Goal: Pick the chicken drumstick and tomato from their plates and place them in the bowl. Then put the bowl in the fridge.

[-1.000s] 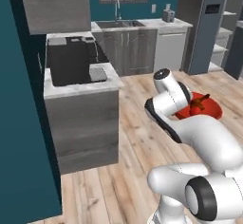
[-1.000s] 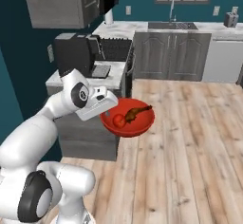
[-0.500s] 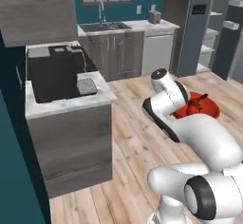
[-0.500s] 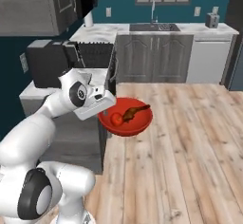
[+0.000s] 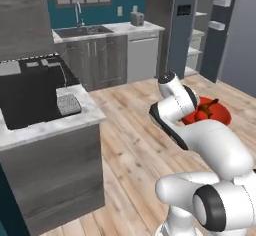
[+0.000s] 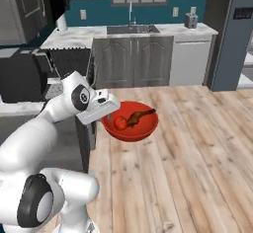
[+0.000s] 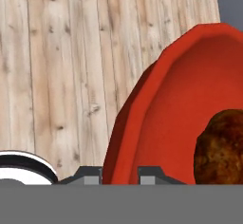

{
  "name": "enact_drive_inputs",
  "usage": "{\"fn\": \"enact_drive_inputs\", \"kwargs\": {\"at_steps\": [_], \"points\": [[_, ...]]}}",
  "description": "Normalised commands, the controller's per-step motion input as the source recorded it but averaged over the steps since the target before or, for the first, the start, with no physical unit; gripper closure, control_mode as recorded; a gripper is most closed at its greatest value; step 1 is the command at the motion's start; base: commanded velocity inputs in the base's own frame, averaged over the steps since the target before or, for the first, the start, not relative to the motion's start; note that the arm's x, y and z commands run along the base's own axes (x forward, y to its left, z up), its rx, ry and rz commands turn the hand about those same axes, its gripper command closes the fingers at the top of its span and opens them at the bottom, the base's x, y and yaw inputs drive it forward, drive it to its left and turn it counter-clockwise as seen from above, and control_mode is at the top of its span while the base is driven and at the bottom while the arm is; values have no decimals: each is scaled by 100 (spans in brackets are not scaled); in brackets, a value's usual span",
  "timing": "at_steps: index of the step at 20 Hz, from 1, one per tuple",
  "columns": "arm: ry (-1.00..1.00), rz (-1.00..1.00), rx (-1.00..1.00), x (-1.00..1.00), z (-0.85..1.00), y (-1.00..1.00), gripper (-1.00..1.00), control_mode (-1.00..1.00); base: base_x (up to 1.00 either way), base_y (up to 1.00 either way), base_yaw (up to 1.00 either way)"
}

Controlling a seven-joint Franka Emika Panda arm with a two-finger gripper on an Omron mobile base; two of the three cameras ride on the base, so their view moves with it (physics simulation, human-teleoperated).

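Observation:
My gripper (image 6: 109, 115) is shut on the near rim of the red-orange bowl (image 6: 143, 129), which it holds level above the wooden floor. The tomato (image 6: 120, 123) and the dark brown chicken drumstick (image 6: 139, 117) lie inside it. The left base view shows the bowl (image 5: 221, 116) to the right of my arm, with the drumstick (image 5: 208, 107) in it. In the hand view the bowl's rim (image 7: 142, 114) runs between my fingertips (image 7: 88, 175), and the drumstick (image 7: 221, 148) lies at the right. The fridge (image 5: 176, 35) stands ahead, white shelves (image 5: 215, 25) inside it. The plates are out of view.
A counter along the wall with a black coffee machine stands to the left. Along the back wall run the sink counter (image 6: 131, 29), a white dishwasher (image 6: 190, 61) and a toaster (image 6: 190, 20). The fridge (image 6: 236, 39) rises at the right. Open wooden floor (image 6: 197, 143) lies ahead.
The whole picture has shifted as the base turns: the counter slides left and so does the fridge. The bowl stays in my gripper with both foods in it.

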Motion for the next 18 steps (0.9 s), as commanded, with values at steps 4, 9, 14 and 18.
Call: {"fn": "enact_drive_inputs", "kwargs": {"at_steps": [4, 9, 14, 18], "points": [[0, 0, 0, 0, 0, 0, 100, 100, 34, -53, -23], [0, 0, 0, 0, 0, 0, 100, 100, 23, -43, -42], [0, 0, 0, 0, 0, 0, 100, 100, 29, -33, -44], [0, 0, 0, 0, 0, 0, 100, 100, 51, -30, -24]]}}
